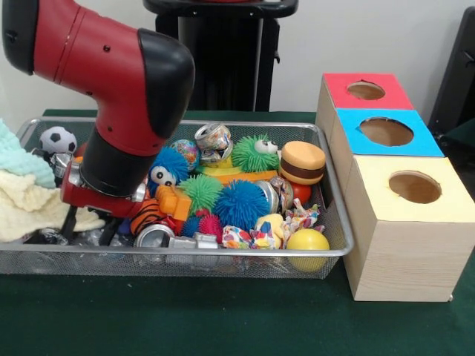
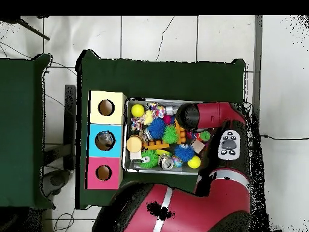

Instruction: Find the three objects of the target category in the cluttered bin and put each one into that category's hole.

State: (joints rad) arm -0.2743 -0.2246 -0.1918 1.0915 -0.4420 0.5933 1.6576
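Observation:
The wire mesh bin [image 1: 185, 257] is packed with toys; it also shows in the overhead view [image 2: 128, 136]. My gripper [image 1: 89, 225] is down inside the bin's left part, among clutter beside a striped orange toy [image 1: 146, 211] and a crushed can [image 1: 154, 236]. The red and black wrist [image 1: 122, 159] hides most of it, so I cannot tell its state. In the overhead view the arm [image 2: 192, 115] covers the gripper. Three wooden boxes stand beside the bin, each with a round hole: red top [image 1: 335, 87], blue top [image 1: 350, 127], yellow top [image 1: 371, 178].
The bin holds a soccer ball [image 1: 57, 139], pale cloths [image 1: 26, 194], spiky balls in blue [image 1: 241, 204] and green [image 1: 254, 154], a toy burger [image 1: 302, 162], a yellow ball [image 1: 307, 241] and another crushed can [image 1: 214, 141]. Green cloth [image 1: 223, 319] covers the table.

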